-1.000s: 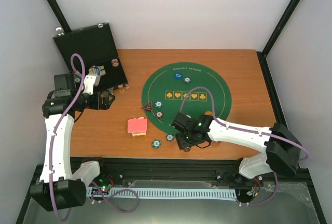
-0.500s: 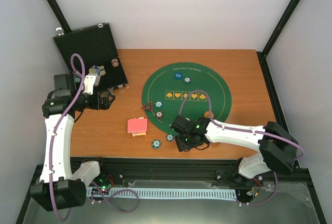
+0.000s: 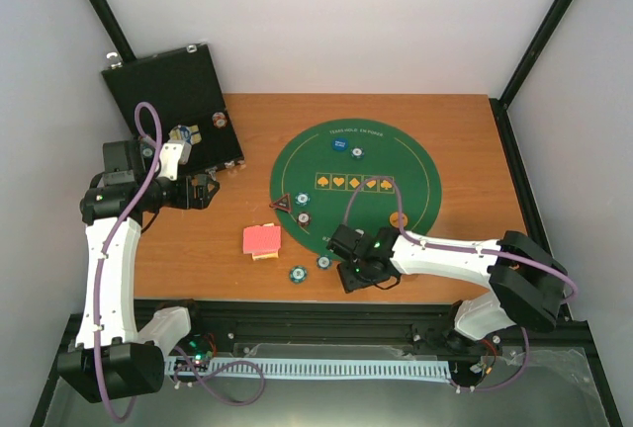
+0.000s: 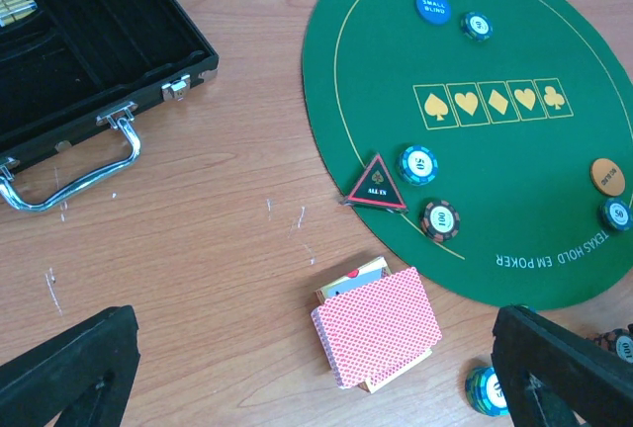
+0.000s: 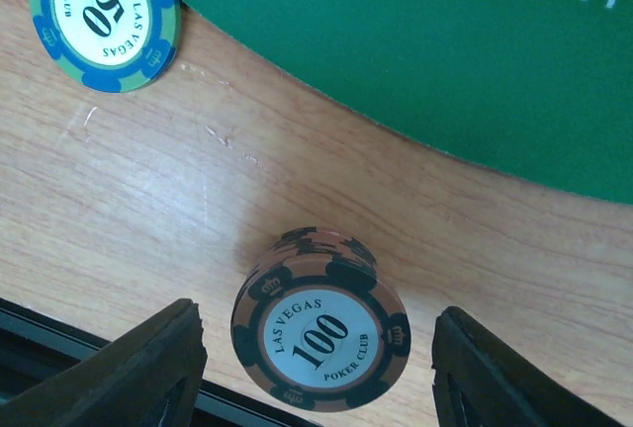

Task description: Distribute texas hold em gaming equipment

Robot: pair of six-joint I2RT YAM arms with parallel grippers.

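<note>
My right gripper (image 5: 316, 373) is open, its fingers (image 5: 148, 368) standing either side of a short stack of brown 100 chips (image 5: 318, 333) without touching it. The stack sits on bare wood just off the green mat (image 5: 445, 61). In the top view this gripper (image 3: 358, 277) is near the table's front edge. A teal 50 chip (image 5: 104, 20) lies to its left. My left gripper (image 3: 203, 192) is open and empty, held above the table. To its right sits the red-backed card deck (image 4: 379, 328). The dark triangular marker (image 4: 378, 185), blue button (image 4: 432, 7) and orange button (image 4: 607, 176) lie on the mat.
An open black case (image 3: 173, 101) with a metal handle (image 4: 69, 175) stands at the back left, with a few chips inside. Teal and brown chips (image 4: 419, 164) lie on the mat's left side. Two teal chips (image 3: 297, 274) lie on the wood by the deck (image 3: 261, 240).
My right gripper has shifted slightly toward the table's front edge, over the brown chip stack. The left arm has not moved.
</note>
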